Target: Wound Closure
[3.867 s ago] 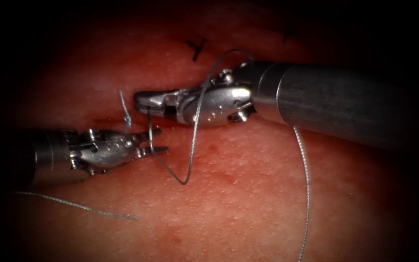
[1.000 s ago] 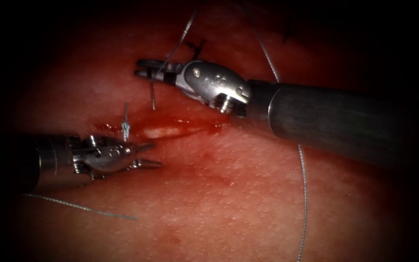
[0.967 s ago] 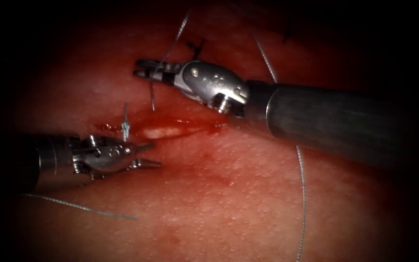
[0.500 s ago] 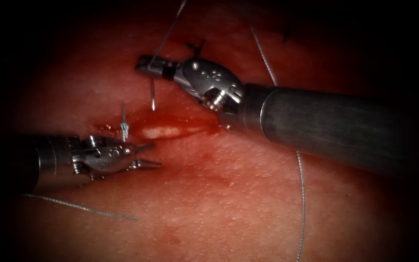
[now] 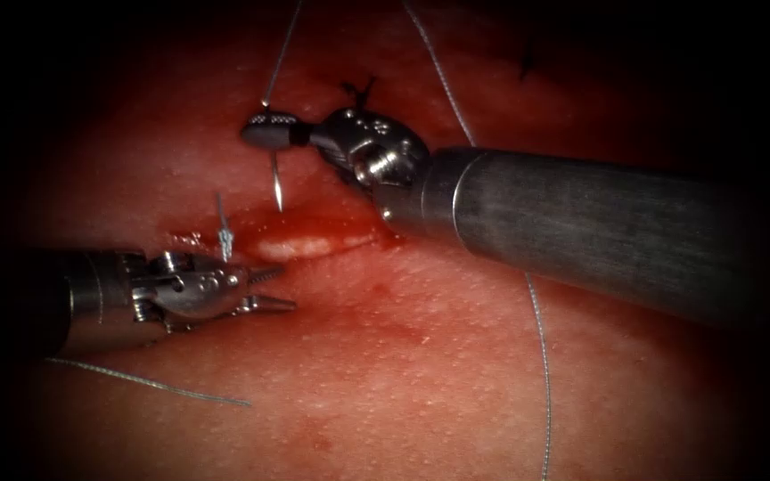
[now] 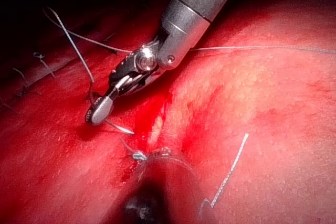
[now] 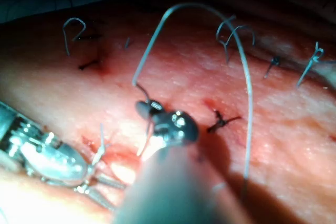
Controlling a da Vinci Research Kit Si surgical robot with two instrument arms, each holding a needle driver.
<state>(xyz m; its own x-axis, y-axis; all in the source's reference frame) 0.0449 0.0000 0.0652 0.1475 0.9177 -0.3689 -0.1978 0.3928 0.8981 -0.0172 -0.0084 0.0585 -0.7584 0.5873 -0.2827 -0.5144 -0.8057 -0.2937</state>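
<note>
Curved needle (image 5: pixel 276 183) hangs tip-down above the open, red-wet cut (image 5: pixel 300 242).

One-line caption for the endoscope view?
Right tool holds needle above the cut, tip free; left tool open, empty, below it.

Surgical training lab: endoscope-lit tissue (image 5: pixel 456 356) with an open cut (image 5: pixel 309 242), stitched knots (image 7: pixel 220 121), loose thread (image 5: pixel 541 356), slim metal instrument shaft (image 5: pixel 581 223)

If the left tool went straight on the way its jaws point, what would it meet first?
The left tool, jaws open and holding nothing, points rightward just below the cut. Its line looks free of the needle, held out of the tissue by the right tool; likely bare tissue first, though depth is unclear.
</note>
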